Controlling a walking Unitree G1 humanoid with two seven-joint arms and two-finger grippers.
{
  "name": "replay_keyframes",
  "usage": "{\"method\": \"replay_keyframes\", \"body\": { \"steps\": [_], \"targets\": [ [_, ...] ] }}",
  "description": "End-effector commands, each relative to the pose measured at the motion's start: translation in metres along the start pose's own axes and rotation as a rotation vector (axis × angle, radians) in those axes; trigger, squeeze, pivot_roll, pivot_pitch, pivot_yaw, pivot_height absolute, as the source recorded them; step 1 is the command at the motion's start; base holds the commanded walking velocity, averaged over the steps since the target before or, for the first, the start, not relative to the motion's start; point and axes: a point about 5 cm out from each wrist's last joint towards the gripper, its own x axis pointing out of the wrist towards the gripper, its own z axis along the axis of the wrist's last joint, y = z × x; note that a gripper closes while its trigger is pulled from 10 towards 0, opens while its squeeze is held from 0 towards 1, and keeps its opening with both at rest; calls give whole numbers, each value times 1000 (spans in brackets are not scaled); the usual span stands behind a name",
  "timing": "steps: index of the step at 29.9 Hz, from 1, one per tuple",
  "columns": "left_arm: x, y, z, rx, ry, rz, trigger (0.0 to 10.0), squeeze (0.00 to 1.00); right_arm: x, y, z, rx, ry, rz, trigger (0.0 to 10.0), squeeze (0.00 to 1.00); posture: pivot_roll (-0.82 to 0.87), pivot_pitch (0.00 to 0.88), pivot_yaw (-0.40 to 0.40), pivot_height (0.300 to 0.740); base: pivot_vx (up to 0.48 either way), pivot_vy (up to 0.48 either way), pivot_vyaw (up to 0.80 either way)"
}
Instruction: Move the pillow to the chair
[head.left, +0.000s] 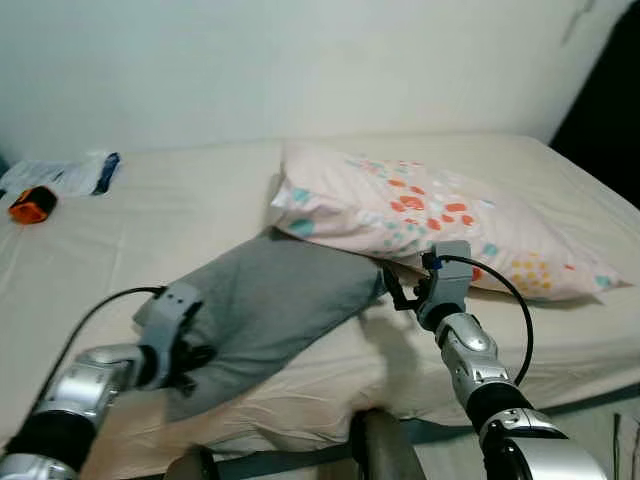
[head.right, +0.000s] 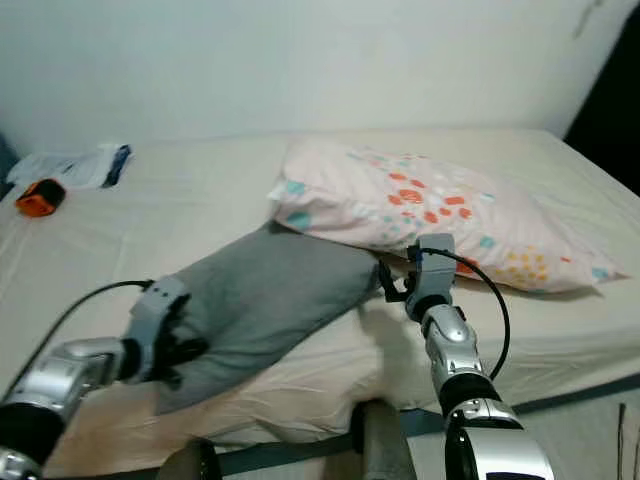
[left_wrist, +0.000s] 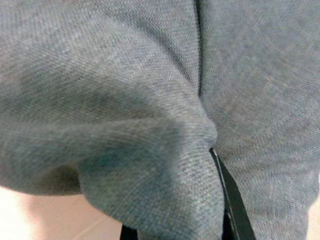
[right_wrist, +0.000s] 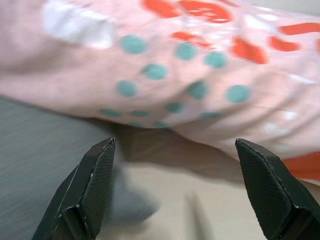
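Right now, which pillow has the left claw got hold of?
The grey pillow, the plain one nearer the bed's edge. The left claw pinches its near corner. The spotted pink pillow lies behind it, ahead of the open right claw.

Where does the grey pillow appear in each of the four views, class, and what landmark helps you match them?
Left eye view: grey pillow, lower centre on the bed.
Right eye view: lower centre.
Left wrist view: bunched fabric close up.
Right wrist view: at one edge.
Shared landmark in all but the left wrist view: the spotted pink pillow overlapping it.
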Motion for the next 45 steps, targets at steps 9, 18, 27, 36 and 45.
{"method": "replay_keyframes", "body": {
  "steps": [9, 18, 27, 36, 45],
  "targets": [
    [-55, 50, -51, 47, 339, 214, 0, 0, 1, -1, 1, 18, -9, -14, 10000, 0, -27, 39, -50, 568, 0, 0, 0],
    [-48, 50, -49, 123, 326, 244, 0, 0, 4, 15, -2, 215, 16, 152, 10000, 0, -21, 46, -52, 568, 0, 0, 0],
    [1, 16, -36, 22, 107, 225, 0, 0, 0, 53, -11, 231, 125, 516, 10000, 0, -35, 55, -61, 568, 0, 0, 0],
    [16, -1, -25, -198, -85, 194, 0, 0, 2, 62, -14, 237, 175, 564, 10000, 0, -36, 69, -86, 568, 0, 0, 0],
    [18, -6, -27, -177, -99, 166, 0, 0, 7, 54, -21, 346, 281, 398, 10000, 1000, -20, 79, -79, 568, 0, 0, 0]
  ]
}}
